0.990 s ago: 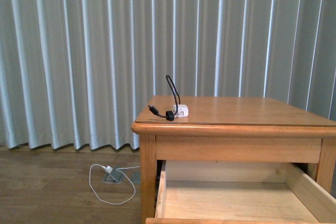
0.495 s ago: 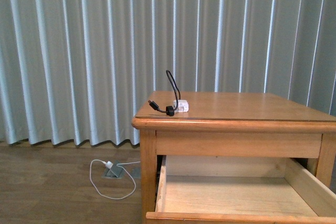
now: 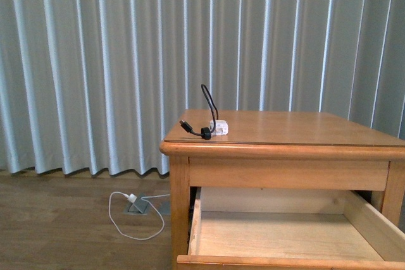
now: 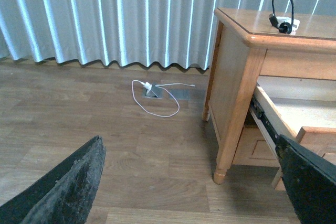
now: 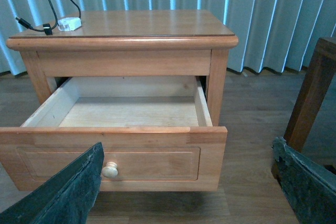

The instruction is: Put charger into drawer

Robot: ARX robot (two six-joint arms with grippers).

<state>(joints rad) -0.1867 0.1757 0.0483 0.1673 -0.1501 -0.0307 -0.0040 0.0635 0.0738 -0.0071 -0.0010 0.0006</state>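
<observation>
The charger (image 3: 218,128), a small white block with a looping black cable, lies on the front left corner of the nightstand top; it also shows in the left wrist view (image 4: 289,23) and the right wrist view (image 5: 69,23). The drawer (image 3: 285,262) stands pulled open below, its pale interior empty; its panel front (image 5: 157,156) and round knob (image 5: 109,170) face the right gripper. My left gripper (image 4: 194,182) is open and empty above the floor, left of the nightstand. My right gripper (image 5: 186,187) is open and empty, in front of the drawer. Neither gripper shows in the front view.
A white plug with a long thin white cable (image 3: 130,200) lies by a floor socket left of the nightstand, also in the left wrist view (image 4: 148,86). Grey curtains (image 3: 95,61) hang behind. A dark wooden post (image 5: 315,93) stands right of the nightstand.
The front view has shifted a little, so more of the drawer's front rim shows. The charger lies in the same place on the nightstand top.
</observation>
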